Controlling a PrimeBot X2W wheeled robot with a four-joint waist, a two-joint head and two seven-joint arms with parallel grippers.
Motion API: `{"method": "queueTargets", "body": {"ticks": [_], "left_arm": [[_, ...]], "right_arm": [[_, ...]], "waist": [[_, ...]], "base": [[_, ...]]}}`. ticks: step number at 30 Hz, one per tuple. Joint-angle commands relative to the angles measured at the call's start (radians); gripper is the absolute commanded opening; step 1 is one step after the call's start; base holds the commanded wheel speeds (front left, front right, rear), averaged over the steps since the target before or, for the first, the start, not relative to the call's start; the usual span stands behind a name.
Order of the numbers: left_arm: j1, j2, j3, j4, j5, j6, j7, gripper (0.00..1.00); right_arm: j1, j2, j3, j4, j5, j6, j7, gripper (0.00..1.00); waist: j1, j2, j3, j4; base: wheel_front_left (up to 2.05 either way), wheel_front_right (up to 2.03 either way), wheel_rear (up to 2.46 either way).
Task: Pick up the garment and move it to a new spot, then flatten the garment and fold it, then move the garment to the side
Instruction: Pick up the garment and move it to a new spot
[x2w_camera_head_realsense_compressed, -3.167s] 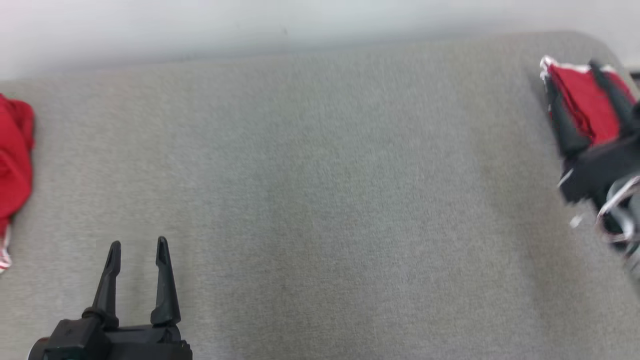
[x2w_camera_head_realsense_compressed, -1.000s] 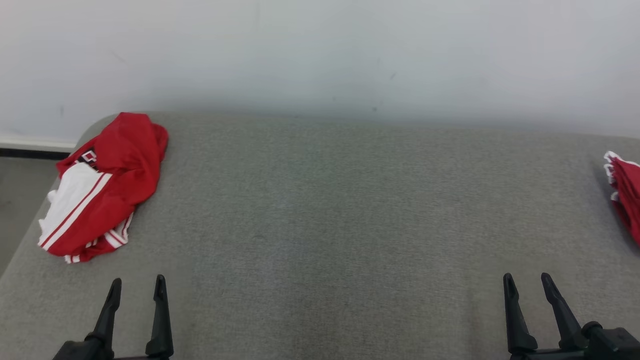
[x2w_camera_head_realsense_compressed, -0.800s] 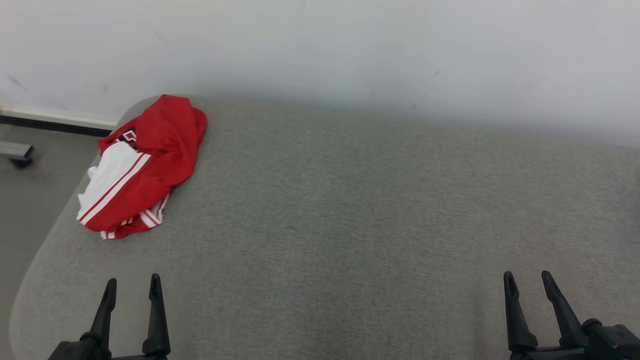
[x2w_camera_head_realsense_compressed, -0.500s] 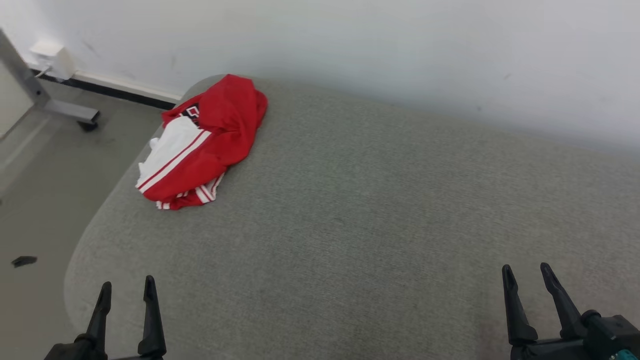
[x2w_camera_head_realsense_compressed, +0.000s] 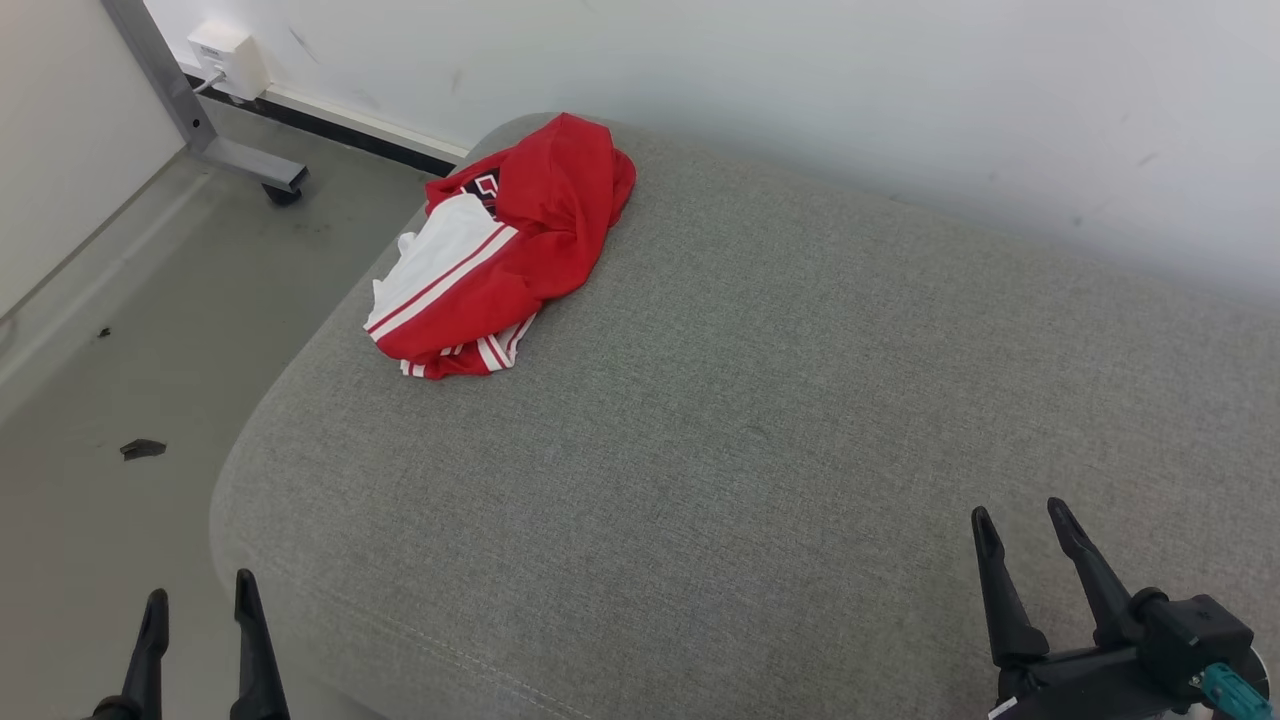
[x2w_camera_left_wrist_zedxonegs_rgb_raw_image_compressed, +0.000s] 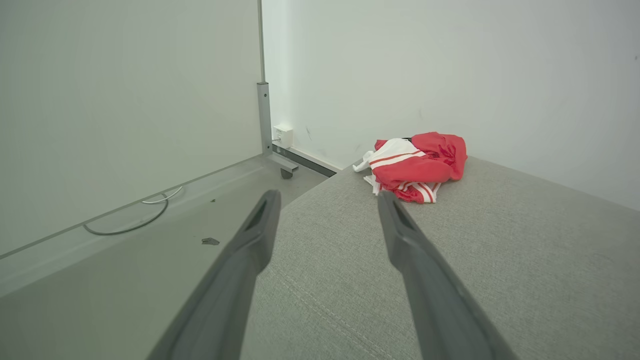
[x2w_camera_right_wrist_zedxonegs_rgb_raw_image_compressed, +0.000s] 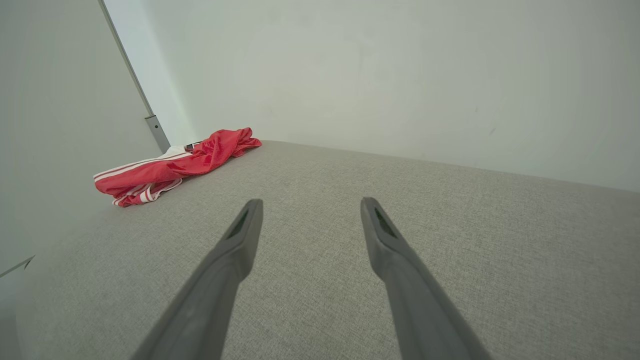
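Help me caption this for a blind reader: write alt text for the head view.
A crumpled red-and-white fabric garment lies at the far left corner of a grey cloth-covered table, beside a white wall. The black left gripper and right gripper sit open and empty at the bottom corners, well short of it.

No text can be read. The garment (x2w_camera_head_realsense_compressed: 520, 250) bears a dark patch (x2w_camera_head_realsense_compressed: 484, 187) with pale marks. They are too crumpled to make out.
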Motion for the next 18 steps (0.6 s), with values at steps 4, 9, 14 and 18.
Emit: {"method": "queueTargets", "body": {"ticks": [4, 9, 14, 18], "left_arm": [[0.0, 0.0, -0.005, 0.008, -0.01, 0.006, -0.001, 1.0], [-0.084, 0.002, -0.031, 0.056, 0.003, -0.021, -0.001, 1.0], [-0.273, 0.039, -0.057, 0.122, 0.013, -0.055, -0.001, 1.0], [-0.453, 0.061, -0.045, 0.162, -0.013, -0.061, -0.001, 1.0]], "right_arm": [[-0.012, -0.014, 0.009, 0.009, 0.012, -0.003, -0.005, 1.0], [-0.005, -0.026, -0.026, 0.001, 0.002, -0.003, -0.008, 1.0], [-0.006, -0.054, -0.069, -0.047, -0.013, -0.003, 0.018, 1.0], [-0.032, -0.085, -0.106, -0.102, -0.018, -0.003, 0.045, 1.0]], "waist": [[-0.0001, -0.0001, 0.004, 0.0], [-0.0001, -0.0001, 0.016, -0.007], [-0.0001, -0.0001, 0.072, -0.065], [-0.0001, -0.0001, 0.154, -0.154]], "base": [[0.0, 0.0, 0.0], [0.0, 0.0, 0.0], [0.0, 0.0, 0.0], [0.0, 0.0, 0.0]]}}
